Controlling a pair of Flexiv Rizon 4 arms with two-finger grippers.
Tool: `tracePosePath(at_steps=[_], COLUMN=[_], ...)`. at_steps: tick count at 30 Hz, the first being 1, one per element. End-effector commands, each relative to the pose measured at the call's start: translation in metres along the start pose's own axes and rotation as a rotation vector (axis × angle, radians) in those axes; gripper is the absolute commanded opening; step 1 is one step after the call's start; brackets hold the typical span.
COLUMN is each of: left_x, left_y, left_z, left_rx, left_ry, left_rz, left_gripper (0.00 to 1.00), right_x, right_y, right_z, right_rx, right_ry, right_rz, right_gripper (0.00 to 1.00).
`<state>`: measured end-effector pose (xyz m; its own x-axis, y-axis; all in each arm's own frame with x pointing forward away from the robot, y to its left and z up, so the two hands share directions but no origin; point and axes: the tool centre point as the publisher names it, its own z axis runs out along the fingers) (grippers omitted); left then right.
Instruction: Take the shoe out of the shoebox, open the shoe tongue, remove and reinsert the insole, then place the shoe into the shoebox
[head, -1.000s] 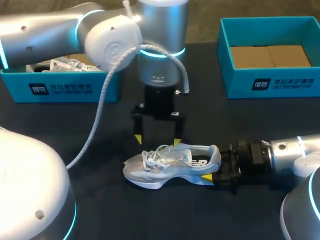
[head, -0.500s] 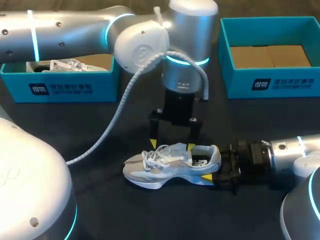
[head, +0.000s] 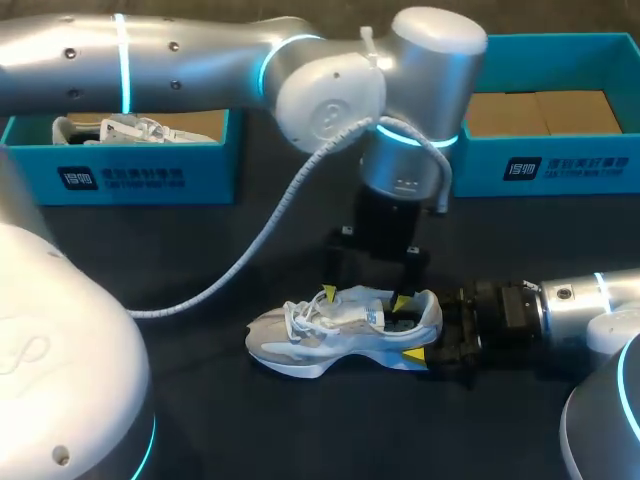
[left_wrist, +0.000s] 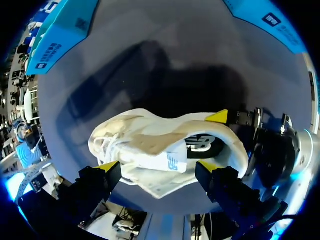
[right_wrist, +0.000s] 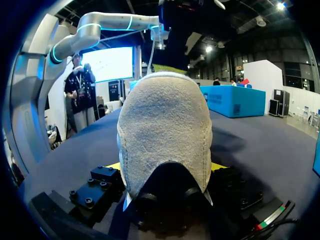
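The dark table (head: 330, 430) bears two teal boxes at its far edge. The left box (head: 120, 178) holds another shoe (head: 110, 128). The right box (head: 545, 165) holds brown card (head: 540, 112). The shoe (head: 345, 328) stands on its sole on the table, out of both boxes and nearer the front, toe to the left. The right gripper (head: 428, 338) is clamped on its heel, a yellow tip on each side. The left gripper (head: 365, 300) hangs over the shoe's top, fingers apart, one tip by the laces and one at the collar. I cannot tell whether they touch it.
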<state>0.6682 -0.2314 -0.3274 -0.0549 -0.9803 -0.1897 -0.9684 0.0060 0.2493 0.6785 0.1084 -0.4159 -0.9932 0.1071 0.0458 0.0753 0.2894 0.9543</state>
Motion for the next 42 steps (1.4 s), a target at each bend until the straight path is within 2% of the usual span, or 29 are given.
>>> tracePosePath(at_steps=[1, 10, 17, 20, 24, 28, 29, 31, 33, 37, 40, 42], left_x=[0.013, 0.011, 0.001, -0.003, -0.01, -0.014, -0.015, -0.018, -0.02, -0.026, -0.029, -0.03], left_y=[-0.004, -0.008, -0.005, -0.001, 0.001, 0.001, 0.001, 0.002, 0.003, 0.007, 0.009, 0.009], left_z=[0.008, 0.02, 0.029, 0.031, 0.032, 0.032, 0.031, 0.031, 0.03, 0.025, 0.022, 0.021], left_rx=[0.0, -0.013, -0.018, -0.013, -0.007, -0.008, -0.008, -0.007, -0.003, 0.016, 0.028, 0.03], left_ry=[-0.068, -0.098, -0.132, -0.149, -0.164, -0.156, -0.155, -0.152, -0.147, -0.126, -0.104, -0.091], left_rz=[-0.018, -0.042, -0.046, -0.045, -0.048, -0.055, -0.056, -0.057, -0.06, -0.061, -0.061, -0.059], left_gripper=[0.98, 0.99, 0.8, 0.79, 0.84, 0.8, 0.78, 0.64, 0.59, 0.6, 0.64, 0.61], right_x=[0.0, 0.0, 0.0, 0.0, 0.0, 0.0, 0.0, 0.0, 0.0, 0.0, 0.0, 0.0], right_y=[0.0, 0.0, 0.0, 0.0, 0.0, 0.0, 0.0, 0.0, 0.0, 0.0, 0.0, 0.0], right_z=[0.001, 0.001, 0.001, 0.001, 0.001, 0.001, 0.001, 0.001, 0.001, 0.001, 0.001, 0.001], right_rx=[0.002, 0.002, 0.002, 0.002, 0.002, 0.002, 0.002, 0.002, 0.002, 0.002, 0.002, 0.002], right_ry=[-0.002, -0.002, -0.002, -0.002, -0.002, -0.002, -0.002, -0.002, -0.002, -0.002, -0.002, -0.002], right_rz=[0.001, 0.001, 0.001, 0.001, 0.001, 0.001, 0.001, 0.001, 0.001, 0.001, 0.001, 0.001], right_gripper=[0.0, 0.0, 0.0, 0.0, 0.0, 0.0, 0.0, 0.0, 0.0, 0.0, 0.0, 0.0])
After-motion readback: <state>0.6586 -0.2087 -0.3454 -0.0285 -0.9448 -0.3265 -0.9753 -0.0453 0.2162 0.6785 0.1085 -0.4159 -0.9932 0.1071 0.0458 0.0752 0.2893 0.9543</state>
